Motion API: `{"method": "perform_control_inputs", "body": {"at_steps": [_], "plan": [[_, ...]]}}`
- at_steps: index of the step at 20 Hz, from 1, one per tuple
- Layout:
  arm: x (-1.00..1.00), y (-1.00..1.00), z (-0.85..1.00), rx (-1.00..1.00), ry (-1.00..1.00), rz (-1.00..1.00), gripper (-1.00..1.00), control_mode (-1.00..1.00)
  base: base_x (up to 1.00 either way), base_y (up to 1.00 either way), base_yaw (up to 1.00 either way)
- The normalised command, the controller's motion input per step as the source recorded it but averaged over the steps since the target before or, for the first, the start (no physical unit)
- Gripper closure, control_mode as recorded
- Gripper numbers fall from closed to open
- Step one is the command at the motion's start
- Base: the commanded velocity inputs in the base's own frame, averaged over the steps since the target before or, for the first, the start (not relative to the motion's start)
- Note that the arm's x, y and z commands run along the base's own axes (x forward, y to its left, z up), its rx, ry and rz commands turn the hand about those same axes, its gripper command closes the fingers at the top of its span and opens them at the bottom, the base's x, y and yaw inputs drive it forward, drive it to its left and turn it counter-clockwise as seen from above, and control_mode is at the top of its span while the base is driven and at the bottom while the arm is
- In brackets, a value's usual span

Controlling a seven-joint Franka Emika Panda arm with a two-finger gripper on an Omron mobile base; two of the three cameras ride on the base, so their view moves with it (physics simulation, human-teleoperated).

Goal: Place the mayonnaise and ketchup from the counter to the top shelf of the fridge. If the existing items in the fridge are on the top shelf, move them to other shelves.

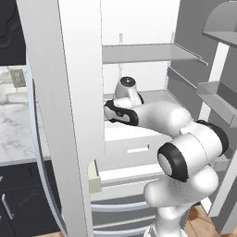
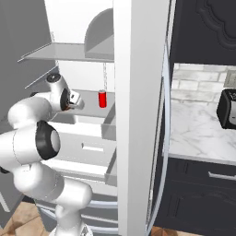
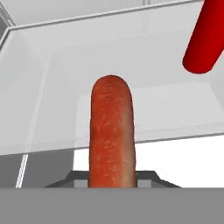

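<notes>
Inside the fridge [image 1: 139, 28], the hand [image 3: 112, 186] is closed on the orange-red oval item [image 3: 111, 135], which stands up between the fingertips w/ the grip at its lower end. It looks light, fairly stiff and slightly rough-skinned, so probably not slippery; being long and rounded it could pivot if pinched only at 1 end, so a hold nearer its middle would likely be steadier. In the right base view the hand sits over the lower shelf [image 2: 87, 99], the board just above the white drawers [image 2: 92, 147]. The red can [image 2: 102, 98] stands upright on that shelf, near the hand but apart from it; smooth, rigid cylinder, prob. light, best taken across its sides around mid-height (slick walls could slide). The top shelf [image 1: 148, 52] looks bare, so my read is that it's free for the 2 condiments. The door bins [image 1: 217, 99] at the fridge's right side look to hold nothing, as far as can be seen. Mayonnaise and ketchup: can't locate them; a stretch of the marbled surface [image 2: 198, 133] carries a dark appliance [image 2: 226, 108].
</notes>
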Motion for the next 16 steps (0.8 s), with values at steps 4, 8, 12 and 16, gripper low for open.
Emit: {"method": "perform_control_inputs", "body": {"at_steps": [4,8,12,16], "plan": [[1.00,0.14,-0.33,-0.11,-0.09,0.00,1.00,-1.00,0.00,0.00,0.00],[1.00,0.09,-0.38,-0.10,-0.06,-0.01,1.00,-1.00,0.00,0.00,0.00],[1.00,0.00,-0.31,-0.04,-0.02,-0.03,-1.00,-1.00,0.00,0.00,0.00],[0.79,0.01,-0.02,0.00,0.02,-0.09,-1.00,-1.00,0.00,0.00,0.00]]}}
